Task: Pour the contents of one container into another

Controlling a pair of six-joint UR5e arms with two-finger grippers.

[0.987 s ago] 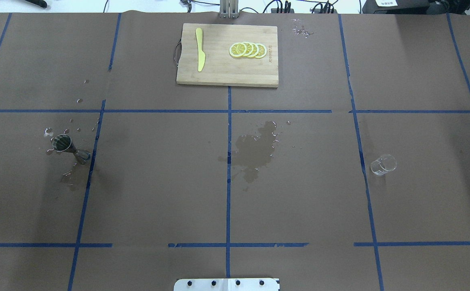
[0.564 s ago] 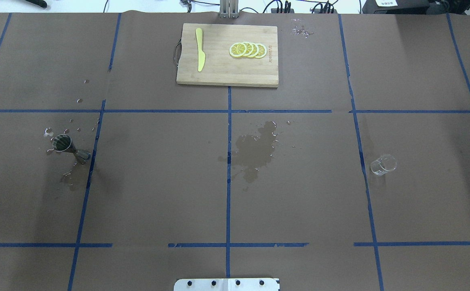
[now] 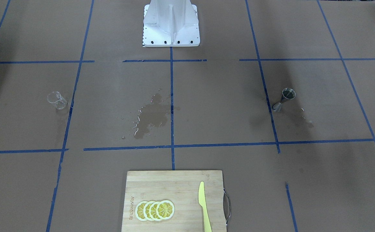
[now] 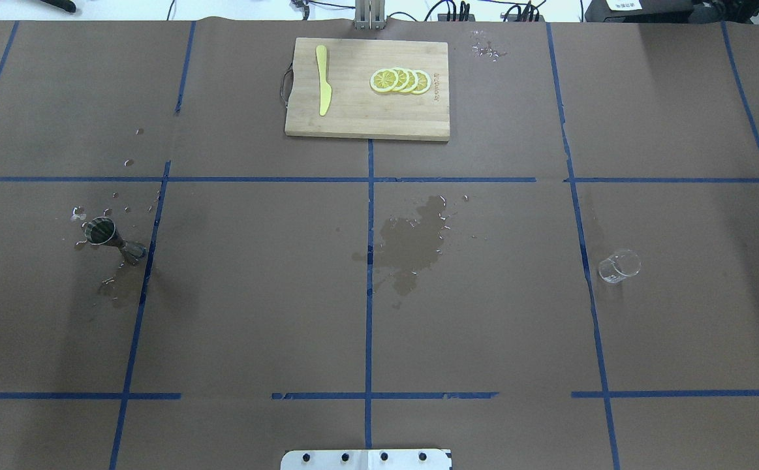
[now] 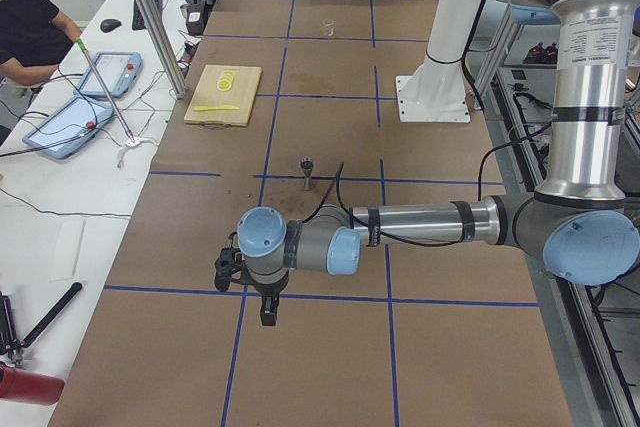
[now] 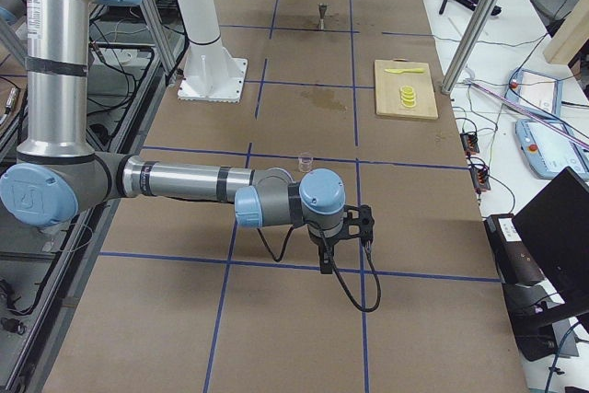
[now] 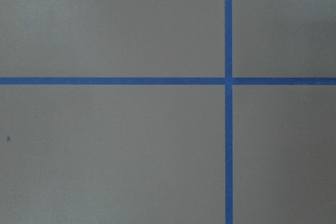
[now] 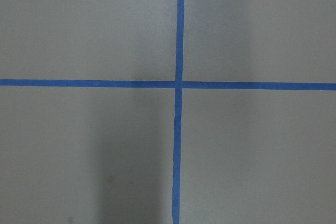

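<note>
1. The left fingers [image 5: 267, 315] and right fingers [image 6: 324, 266] both hang well above bare desk [image 4: 255, 294]. They only show up in the side cameras, so I honestly can't tell if they're open or closed. They aren't holding either of the things, since both of those sit on the desk.
2. The glass cup [image 4: 619, 266] stands on the robot's right side, just beside a blue tape line [image 4: 581, 248]. The jigger [image 4: 108, 236] stands upright way over on the left, well apart from it. There's a puddle [image 4: 415, 245] in the middle between them.
3. First worry is the cup. It's tiny and see-through, so a slightly off grab could knock it over or let it slip. I can't tell if there's liquid in it.
4. The jigger looks top-heavy on a narrow foot, and there are damp spots [image 4: 115, 287] around it. One nudge and I'd guess it tips.
5. Its mouth is small too, so a fast tilt or bad lineup probably means more liquid on the paper.
6. It's a long carry between the two, so sloshing seems likely.
7. The cutting board [image 4: 366, 111], lemon slices [image 4: 400, 80] and knife [image 4: 322, 78] sit at the far edge, out of the way.
</note>
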